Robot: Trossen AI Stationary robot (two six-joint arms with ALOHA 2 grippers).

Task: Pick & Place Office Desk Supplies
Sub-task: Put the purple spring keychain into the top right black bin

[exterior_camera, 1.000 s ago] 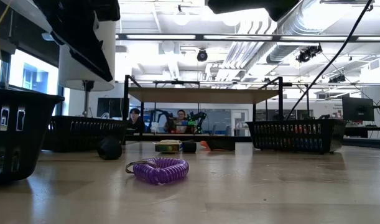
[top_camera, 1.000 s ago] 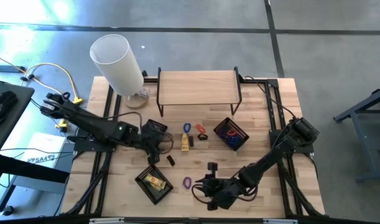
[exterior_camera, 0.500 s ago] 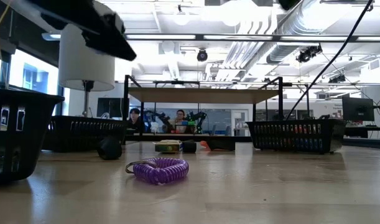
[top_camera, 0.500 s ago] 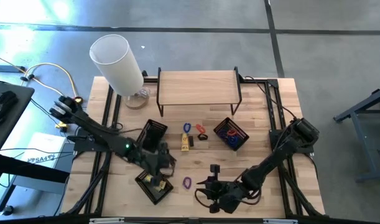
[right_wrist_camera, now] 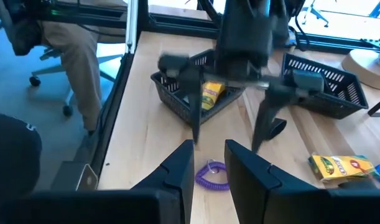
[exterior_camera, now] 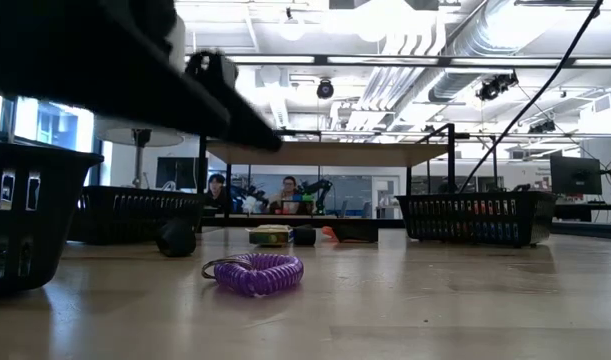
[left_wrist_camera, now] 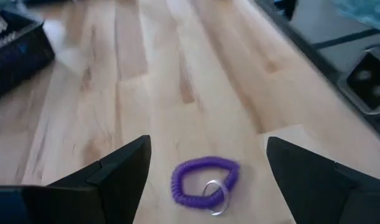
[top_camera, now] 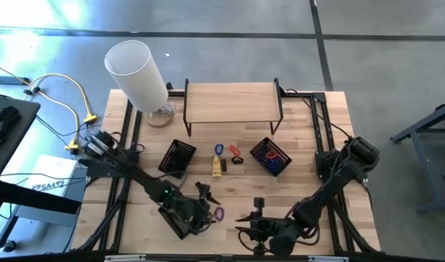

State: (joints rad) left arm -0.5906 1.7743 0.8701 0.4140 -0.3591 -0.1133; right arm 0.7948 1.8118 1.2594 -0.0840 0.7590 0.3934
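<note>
Approach step: left gripper (left_wrist_camera: 205, 163), jaws released wide, hovers over the purple coiled plastic band (left_wrist_camera: 204, 184) at lower centre of the wooden desk (left_wrist_camera: 152, 81). Next: lower, clench. Right gripper (right_wrist_camera: 208, 163) waits, jaws narrowly parted, grasping nothing

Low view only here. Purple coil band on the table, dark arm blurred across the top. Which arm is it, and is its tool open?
Observer: The left arm. Its left tool is open, hanging right over the purple band.
Operator: Where's the right one?
Observer: The right tool sits at the table's front edge, facing that same band, fingers slightly apart and holding nothing.
Operator: Anything in the near-left basket?
Observer: A yellow packet lies in the black basket.
</note>
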